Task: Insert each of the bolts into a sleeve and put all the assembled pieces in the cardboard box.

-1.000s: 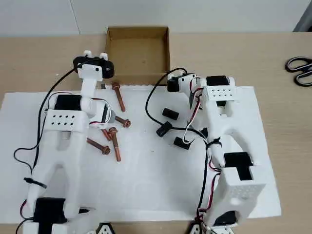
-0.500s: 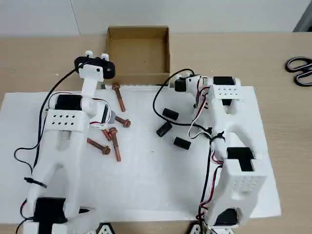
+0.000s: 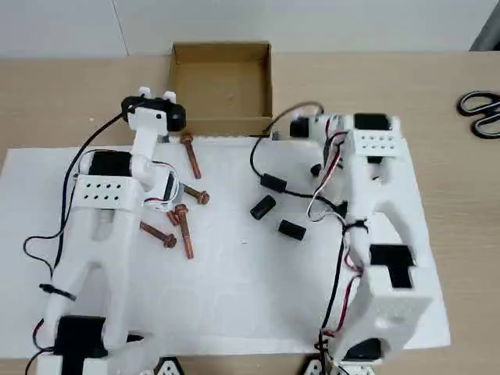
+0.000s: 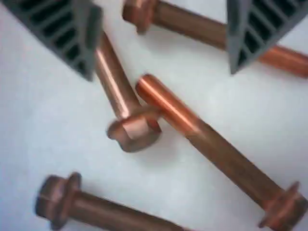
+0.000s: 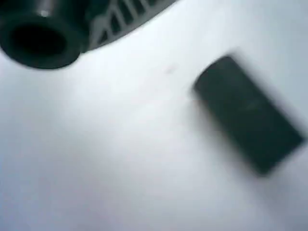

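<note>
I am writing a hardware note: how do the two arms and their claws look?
The left arm and right arm have white angular plastic shells with rows of small holes, black motor blocks, and loose black, red and white cables. The left claw has dark grey, ribbed, pointed fingers.

Bare mat (image 3: 250, 289) between the arms lay open; bolts (image 3: 185, 230) crowded its left side, and sleeves (image 3: 263, 207) and a cable (image 3: 251, 156) crowded its right.

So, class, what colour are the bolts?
Copper; the bolts show best in the left wrist view.
</note>
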